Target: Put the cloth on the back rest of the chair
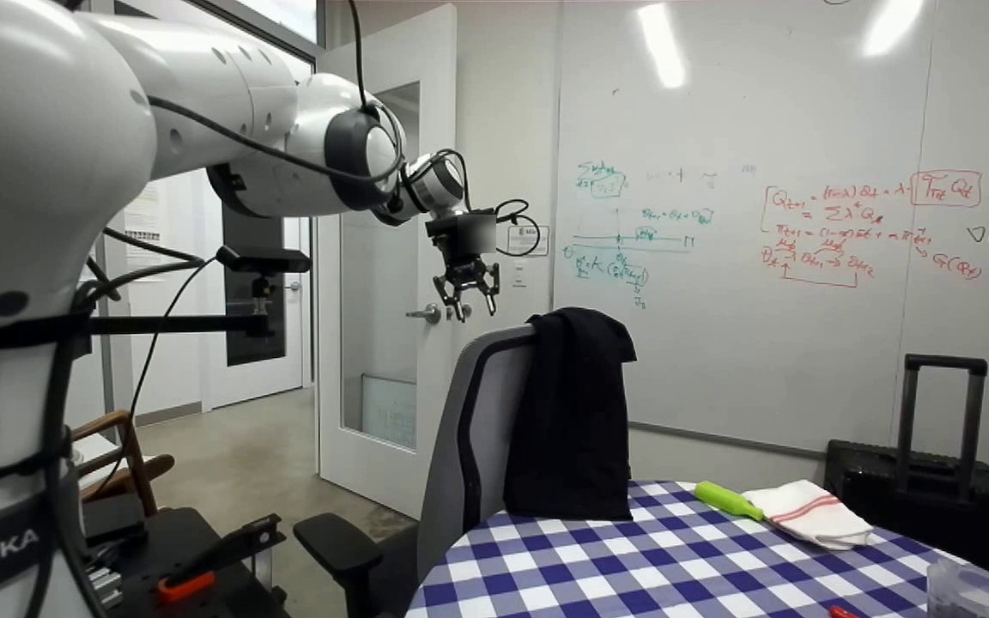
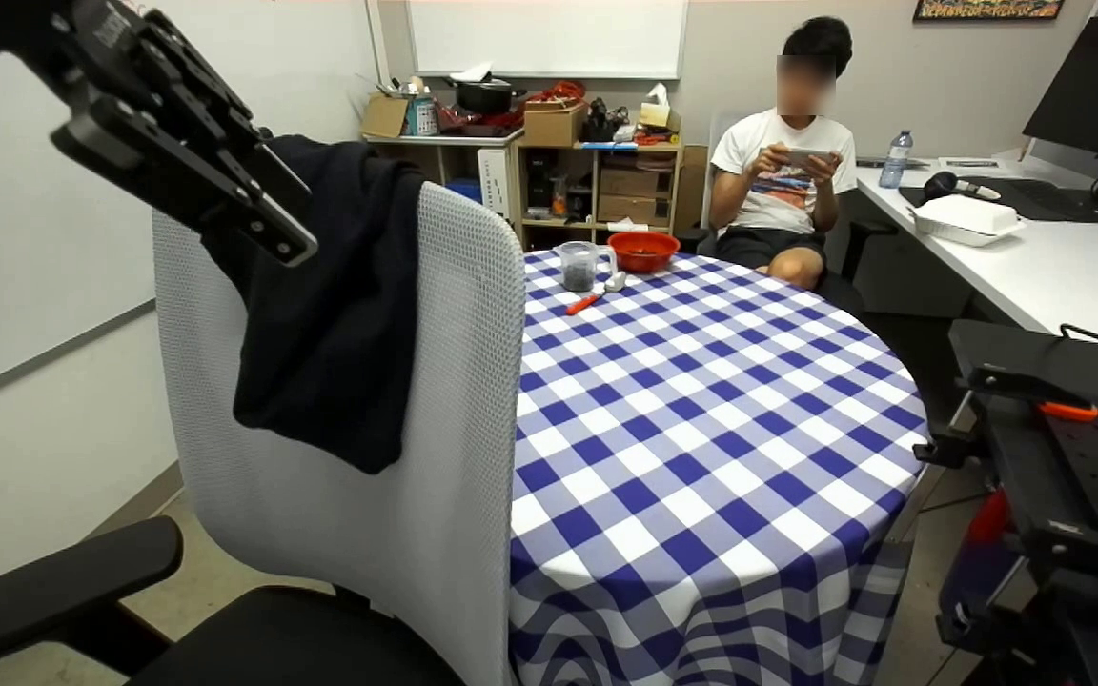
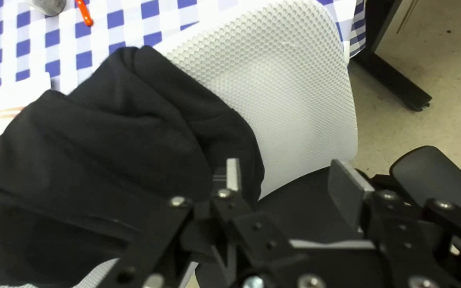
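Note:
The black cloth (image 1: 576, 412) hangs over the top of the grey back rest (image 1: 445, 446), with a long part down the table side and its lower edge by the tabletop. A shorter, folded part of the cloth (image 2: 339, 333) lies against the seat side of the back rest (image 2: 468, 314). In the wrist view the cloth (image 3: 114, 140) fills the left, and the bare mesh of the back rest (image 3: 290, 96) shows beside it. My gripper (image 1: 476, 311) is open and empty, above the seat side of the chair. In the wrist view its fingertips (image 3: 290, 174) are wide apart with nothing between them.
A round table with a checked tablecloth (image 2: 701, 381) stands against the chair. On it are a white towel (image 1: 808, 513), a green handle (image 1: 726, 499), a clear cup (image 2: 578, 267) and a red bowl (image 2: 642, 252). A person (image 2: 785, 162) sits behind. A black suitcase (image 1: 932, 506) stands by the whiteboard.

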You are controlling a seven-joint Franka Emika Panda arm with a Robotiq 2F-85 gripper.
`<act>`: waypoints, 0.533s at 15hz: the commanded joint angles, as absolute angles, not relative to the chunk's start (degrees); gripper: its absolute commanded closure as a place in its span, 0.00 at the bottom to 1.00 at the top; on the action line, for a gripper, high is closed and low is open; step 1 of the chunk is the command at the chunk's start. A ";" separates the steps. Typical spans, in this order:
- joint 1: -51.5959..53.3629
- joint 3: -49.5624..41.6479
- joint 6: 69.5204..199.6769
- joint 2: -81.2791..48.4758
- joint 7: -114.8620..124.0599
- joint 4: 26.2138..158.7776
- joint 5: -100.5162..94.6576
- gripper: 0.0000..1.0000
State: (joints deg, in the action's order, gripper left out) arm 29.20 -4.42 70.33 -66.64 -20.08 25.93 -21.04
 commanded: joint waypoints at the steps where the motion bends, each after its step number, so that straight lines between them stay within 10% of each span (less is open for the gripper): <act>1: 28.69 -4.68 70.88 -63.33 -23.89 27.32 -21.95 0.09; 8: 19.59 -2.48 70.41 -57.52 -22.78 26.76 -16.27 0.00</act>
State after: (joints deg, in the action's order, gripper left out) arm 24.29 -4.03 70.42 -60.37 -23.08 25.91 -19.50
